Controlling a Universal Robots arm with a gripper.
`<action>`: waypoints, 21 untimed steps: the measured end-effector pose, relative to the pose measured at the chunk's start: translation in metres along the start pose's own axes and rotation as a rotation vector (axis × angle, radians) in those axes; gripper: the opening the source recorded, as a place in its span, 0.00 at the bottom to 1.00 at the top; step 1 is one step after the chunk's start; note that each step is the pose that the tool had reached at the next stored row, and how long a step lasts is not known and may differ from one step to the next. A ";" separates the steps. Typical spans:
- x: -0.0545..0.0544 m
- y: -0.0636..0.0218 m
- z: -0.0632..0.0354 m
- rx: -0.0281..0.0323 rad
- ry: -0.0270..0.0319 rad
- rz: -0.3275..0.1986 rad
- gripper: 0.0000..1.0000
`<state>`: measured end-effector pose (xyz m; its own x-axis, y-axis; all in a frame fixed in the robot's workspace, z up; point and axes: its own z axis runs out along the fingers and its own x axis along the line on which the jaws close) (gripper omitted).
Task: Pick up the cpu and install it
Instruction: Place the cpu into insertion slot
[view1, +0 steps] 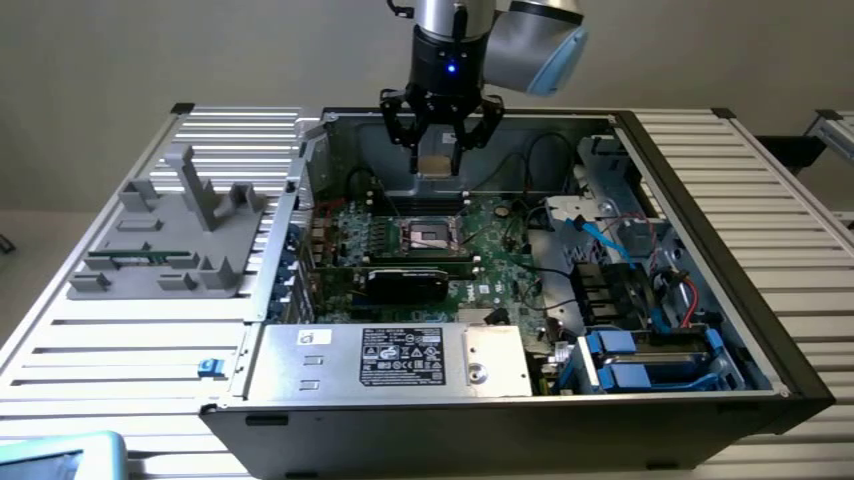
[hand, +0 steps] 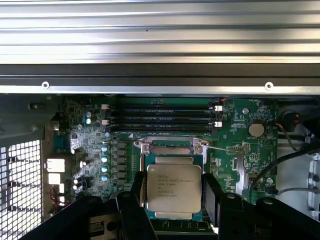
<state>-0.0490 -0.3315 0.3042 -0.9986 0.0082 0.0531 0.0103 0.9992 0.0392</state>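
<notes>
The cpu (hand: 174, 187) is showing as a small flat square with a silvery-beige metal top (printed lettering, too fine to read) and a thin green edge. It is sitting between the two black fingers (hand: 137, 192) of the pincer (hand: 174, 196), which is gripping it by opposite edges with the jaws partway closed. In the exterior view the pincer (view1: 438, 150) is holding the cpu (view1: 435, 162) above the socket (view1: 434, 233), not touching it, inside the open computer case (view1: 467, 435). The scene is presenting one cpu, one pincer and one socket.
</notes>
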 end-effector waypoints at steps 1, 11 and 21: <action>0.000 0.0000 0.0000 0.0000 0.0000 0.000 0.56; 0.000 0.0000 0.0007 -0.0075 -0.0069 0.141 0.56; 0.000 -0.0001 0.0017 -0.0156 -0.0129 0.296 0.56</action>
<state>-0.0490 -0.3314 0.3025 -0.9526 0.2998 0.0518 0.3019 0.9525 0.0393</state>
